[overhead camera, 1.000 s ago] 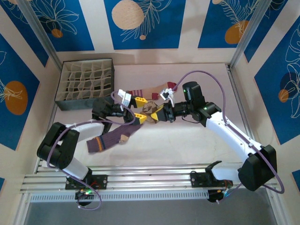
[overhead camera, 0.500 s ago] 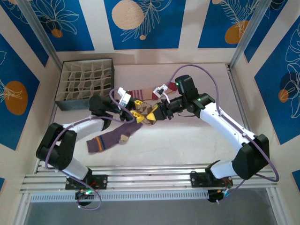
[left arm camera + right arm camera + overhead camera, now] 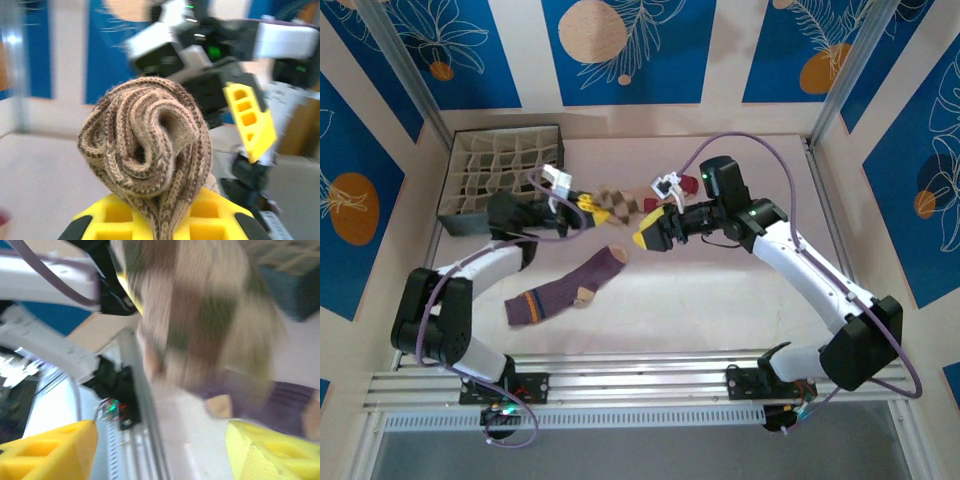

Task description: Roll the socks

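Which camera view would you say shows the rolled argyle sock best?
The left wrist view: the argyle sock sits close and sharp, its spiral end visible above the left jaws. The top view shows the sock small; the right wrist view shows the sock blurred.

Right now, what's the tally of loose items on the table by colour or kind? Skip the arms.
purple knit sock with tan heel: 1
brown-tan argyle knit sock, rolled up: 0
tan fabric sock with dark-red toe, partly hidden: 1
dark grey divider box with cream cells: 1
Total: 3
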Available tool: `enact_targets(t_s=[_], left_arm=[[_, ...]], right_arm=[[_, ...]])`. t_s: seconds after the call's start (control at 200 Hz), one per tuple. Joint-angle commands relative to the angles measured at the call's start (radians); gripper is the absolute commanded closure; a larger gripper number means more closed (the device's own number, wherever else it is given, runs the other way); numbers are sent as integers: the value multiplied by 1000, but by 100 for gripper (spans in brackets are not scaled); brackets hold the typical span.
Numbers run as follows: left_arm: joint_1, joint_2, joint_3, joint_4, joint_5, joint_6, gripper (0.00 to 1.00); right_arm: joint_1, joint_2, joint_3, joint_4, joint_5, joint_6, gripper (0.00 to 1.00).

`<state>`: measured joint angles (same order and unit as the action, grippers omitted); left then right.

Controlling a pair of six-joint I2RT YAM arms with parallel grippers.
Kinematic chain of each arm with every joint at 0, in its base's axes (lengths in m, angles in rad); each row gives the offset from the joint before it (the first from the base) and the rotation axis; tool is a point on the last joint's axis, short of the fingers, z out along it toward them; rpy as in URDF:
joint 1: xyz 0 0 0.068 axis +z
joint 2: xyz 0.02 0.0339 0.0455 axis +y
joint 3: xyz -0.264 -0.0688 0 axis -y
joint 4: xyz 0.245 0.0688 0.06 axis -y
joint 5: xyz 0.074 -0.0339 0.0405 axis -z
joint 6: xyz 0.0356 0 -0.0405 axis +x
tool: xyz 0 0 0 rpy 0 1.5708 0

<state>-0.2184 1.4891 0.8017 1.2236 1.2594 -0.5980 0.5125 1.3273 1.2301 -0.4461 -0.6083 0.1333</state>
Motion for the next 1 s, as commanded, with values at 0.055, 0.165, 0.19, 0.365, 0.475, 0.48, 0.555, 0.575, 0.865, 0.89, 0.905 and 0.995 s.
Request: enact_targets(t_s=[0.055, 0.165, 0.19, 0.365, 0.475, 0.48, 0.555, 0.575, 0.865, 0.89, 0.905, 0.995], left_arm=[[109, -120, 142, -787, -207, 473, 100], [153, -85, 270, -1119, -372, 633, 100], [173, -68, 287, -1129, -398, 611, 100], [241, 39, 436, -1389, -653, 627, 100], [271, 108, 518, -1496, -723, 618, 100], [273, 111, 521, -1500, -724, 620, 100], [289, 146, 545, -1534, -754, 647, 100], [294, 153, 548, -1535, -760, 652, 100], [332, 259, 573, -1490, -768, 625, 100], [333, 270, 580, -1484, -758, 622, 100], [333, 277, 585, -1481, -751, 619, 100], [333, 310, 608, -1444, -703, 592, 100]], right_arm=[[-23, 24, 39, -44, 338, 93, 31], [-16, 120, 120, -96, 398, 133, 32], [-10, 147, 143, -107, 418, 146, 33], [69, 422, 422, -270, 695, 271, 38], [127, 623, 663, -359, 779, 305, 40], [129, 627, 671, -358, 781, 305, 40], [172, 745, 796, -335, 788, 308, 39], [183, 782, 832, -328, 778, 310, 39], [280, 1236, 1379, -342, 693, 366, 39], [282, 1248, 1386, -325, 693, 375, 39], [283, 1256, 1387, -313, 693, 379, 39], [280, 1276, 1367, -250, 689, 393, 39]])
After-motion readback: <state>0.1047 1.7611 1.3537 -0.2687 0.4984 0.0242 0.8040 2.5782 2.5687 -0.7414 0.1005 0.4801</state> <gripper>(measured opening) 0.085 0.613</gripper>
